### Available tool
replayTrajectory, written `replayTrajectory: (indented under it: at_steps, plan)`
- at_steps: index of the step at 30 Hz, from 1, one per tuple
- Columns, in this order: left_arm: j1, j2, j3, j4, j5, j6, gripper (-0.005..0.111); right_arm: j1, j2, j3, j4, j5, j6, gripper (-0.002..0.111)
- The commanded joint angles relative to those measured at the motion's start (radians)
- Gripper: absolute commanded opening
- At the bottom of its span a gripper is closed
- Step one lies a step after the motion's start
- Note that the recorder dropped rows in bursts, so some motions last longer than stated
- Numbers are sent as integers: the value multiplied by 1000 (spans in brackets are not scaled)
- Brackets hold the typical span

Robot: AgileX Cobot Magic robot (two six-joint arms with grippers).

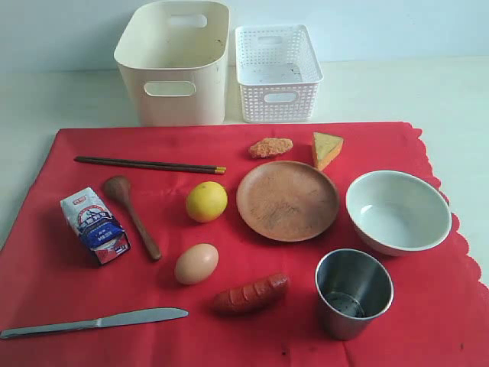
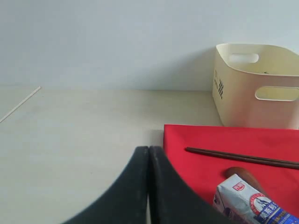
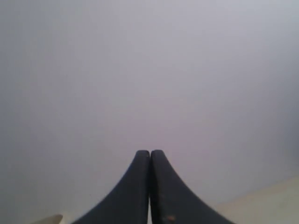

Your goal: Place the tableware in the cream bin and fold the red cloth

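- Exterior view: nothing is in the cream bin (image 1: 179, 111) yet. It stands at the far edge of the desk (image 1: 53, 99), just beside a white lattice basket (image 1: 277, 103). The red cloth (image 1: 46, 290) lies flat over the near part of the desk. It carries the chopsticks (image 1: 149, 164) and wooden spoon (image 1: 134, 214) toward its left edge and the knife (image 1: 99, 322) at its near-left corner. The wooden plate (image 1: 287, 200) sits mid-cloth, with the white bowl (image 1: 397, 212) and steel cup (image 1: 353, 294) toward the right edge. Food items lie among them. Neither arm shows here.
- Left wrist view: the left fingers (image 2: 133, 186) are pressed together with nothing between them, over bare desk just beside the cloth's left edge. The chopsticks are near. I judge the fingers should spread first, then pinch both sticks at mid-length so neither rolls free.
- Right wrist view: the right fingers (image 3: 135, 186) are likewise closed and empty, facing a blank wall. The cup or bowl suits this arm, gripped by one rim wall. Every piece should be cleared before folding.
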Motion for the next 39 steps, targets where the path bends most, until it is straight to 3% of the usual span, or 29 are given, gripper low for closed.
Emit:
replayTrajectory:
  at_steps: [1,6,11,19,25,29,36,39]
  plan:
    - [2,-6,0,-2,-2,2,0,-3,197,-108,-33,111,-6,0]
    - [2,-6,0,-2,-2,2,0,63,439,-218,-31,188,-24,0]
    - [2,-6,0,-2,-2,2,0,219,707,-333,-29,188,-60,1]
    - [2,-6,0,-2,-2,2,0,427,1105,-598,-29,300,-241,15]
    - [2,-6,0,-2,-2,2,0,463,1356,-828,-29,571,-377,17]
    - [2,-6,0,-2,-2,2,0,463,1474,-890,-31,595,-457,18]
    - [2,-6,0,-2,-2,2,0,465,1580,-946,-24,586,-522,50]
    - [2,-6,0,-2,-2,2,0,465,1599,-946,63,577,-596,63]
